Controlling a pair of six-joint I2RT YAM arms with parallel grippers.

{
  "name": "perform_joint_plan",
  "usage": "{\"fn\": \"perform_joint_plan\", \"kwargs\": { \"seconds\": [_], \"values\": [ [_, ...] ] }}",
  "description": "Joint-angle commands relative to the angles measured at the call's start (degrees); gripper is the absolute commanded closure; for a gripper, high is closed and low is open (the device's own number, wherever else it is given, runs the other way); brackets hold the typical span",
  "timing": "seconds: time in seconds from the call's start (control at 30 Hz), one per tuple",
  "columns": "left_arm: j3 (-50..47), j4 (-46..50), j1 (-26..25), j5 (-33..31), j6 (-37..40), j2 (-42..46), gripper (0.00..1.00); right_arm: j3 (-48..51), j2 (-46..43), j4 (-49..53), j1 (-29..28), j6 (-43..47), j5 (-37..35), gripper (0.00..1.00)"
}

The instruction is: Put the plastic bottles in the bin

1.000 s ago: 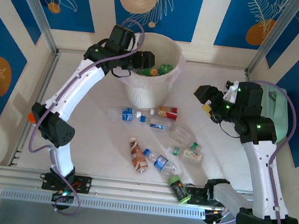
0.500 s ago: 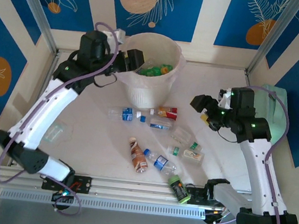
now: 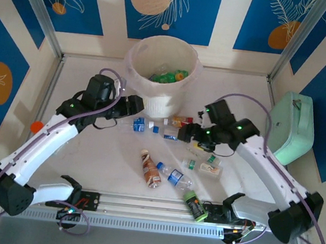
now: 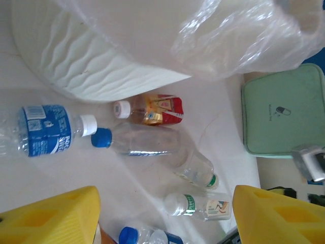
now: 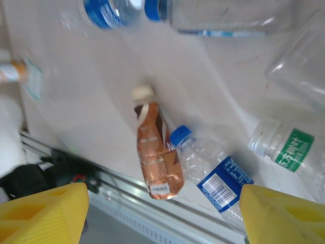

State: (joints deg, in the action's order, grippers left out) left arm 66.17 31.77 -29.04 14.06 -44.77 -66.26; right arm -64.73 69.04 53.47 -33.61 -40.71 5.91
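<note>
The cream ribbed bin [image 3: 153, 102] with a bag liner stands at the back, with green bottles [image 3: 167, 75] inside. Several bottles lie in front of it: blue-labelled [image 3: 134, 124], red-labelled [image 3: 182, 122], brown [image 3: 151, 169] and another blue-labelled [image 3: 175, 177]. My left gripper [image 3: 134, 105] hangs open beside the bin's left foot. Its yellow fingers [image 4: 51, 216] frame a green-labelled bottle [image 4: 200, 206] well below. My right gripper [image 3: 188, 134] is open over the pile, above the brown bottle [image 5: 155, 160] and a blue-labelled one [image 5: 213, 175].
A mint-green case [image 3: 293, 129] lies at the right edge and shows again [image 4: 284, 112] past the bottles. A green bottle [image 3: 196, 204] rests against the front rail [image 3: 141, 205]. The bin's liner [image 4: 238, 40] hangs over its wall.
The left arm swung from above the bin down to its left. The right arm moved left and lower, from near the case to over the bottles.
</note>
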Motion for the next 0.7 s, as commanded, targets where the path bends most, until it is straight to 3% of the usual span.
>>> {"fn": "perform_joint_plan", "kwargs": {
  "seconds": [0.0, 0.13, 0.33, 0.67],
  "values": [
    [-0.2, 0.6, -0.2, -2.7, -1.7, 3.1, 0.31, -2.8, 4.1, 2.6, -5.4, 3.7, -5.0, 0.23],
    [-0.4, 2.7, 0.1, -6.7, -3.0, 4.0, 0.30, -4.3, 9.8, 6.0, -13.6, 7.2, -9.9, 0.23],
    [-2.7, 2.8, 1.2, -7.6, -4.8, 5.2, 0.29, -4.2, 17.6, 7.7, -21.8, 9.9, -13.1, 0.23],
    [-3.8, 3.2, 2.4, -7.2, -5.2, 6.5, 0.29, -5.4, 27.5, 8.7, -25.8, 11.9, -16.7, 0.20]
  ]
}}
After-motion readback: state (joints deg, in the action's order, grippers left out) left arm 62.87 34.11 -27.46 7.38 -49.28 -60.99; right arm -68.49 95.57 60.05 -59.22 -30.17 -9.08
